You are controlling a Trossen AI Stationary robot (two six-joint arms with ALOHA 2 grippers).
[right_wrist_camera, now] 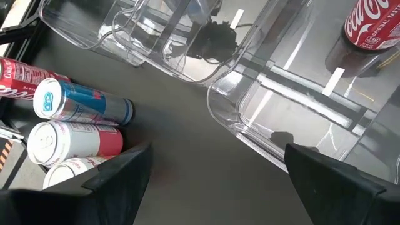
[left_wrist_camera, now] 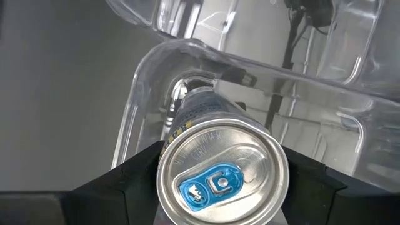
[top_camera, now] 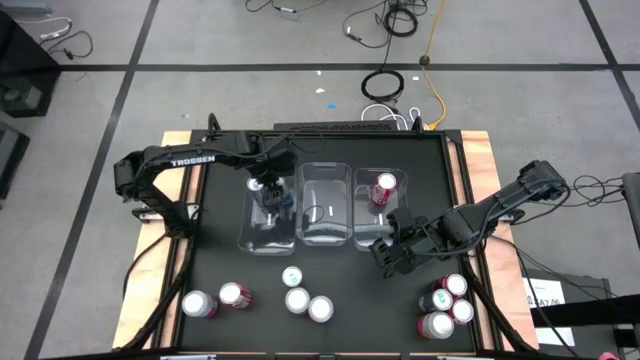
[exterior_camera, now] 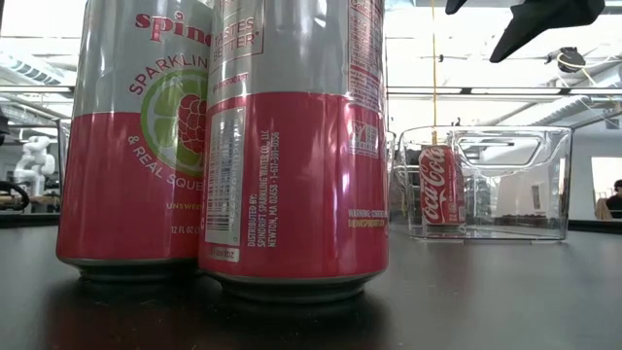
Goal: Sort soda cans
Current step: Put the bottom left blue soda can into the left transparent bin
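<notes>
While the left tool [left_wrist_camera: 219,187] is pinching a can with a blue tab [left_wrist_camera: 220,178] upright over the left bin [top_camera: 268,215], the job is lowering it straight down until its base is sitting flat on the bin floor, then spreading the fingers and lifting clear without clipping the clear wall. The right tool [top_camera: 390,250] is hanging spread and holding nothing just beside the right bin [top_camera: 385,215], where a red cola can [top_camera: 384,190] is standing. The middle bin [top_camera: 325,205] is showing no can. Other cans are waiting on the desk [top_camera: 350,300] in front of the bins: some near the left bin [top_camera: 295,298], some to the right [top_camera: 445,305]. Two pink cans [exterior_camera: 224,146] are blocking most of the low view, and the held can's side colour is hard to read.
</notes>
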